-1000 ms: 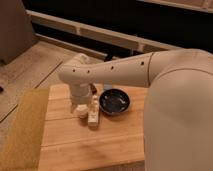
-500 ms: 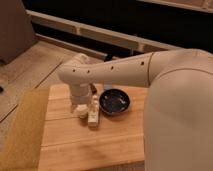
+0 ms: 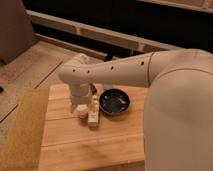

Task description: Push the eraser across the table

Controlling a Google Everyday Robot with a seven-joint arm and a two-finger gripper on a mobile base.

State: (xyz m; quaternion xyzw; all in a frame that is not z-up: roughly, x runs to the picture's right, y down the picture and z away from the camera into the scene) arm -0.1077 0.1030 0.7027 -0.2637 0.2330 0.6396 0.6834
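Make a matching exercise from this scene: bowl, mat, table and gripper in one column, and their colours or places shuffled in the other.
Things:
1. bowl
2. mat
3. table
4. gripper

Descriptions:
A. olive-yellow, lying along the left side
B. white, held above the tabletop just left of the dark dish
C. dark and round, sitting near the far edge of the wood
D. light wooden planks, larger than everything on it

Pairs: 1-C, 2-A, 3-D, 4-B
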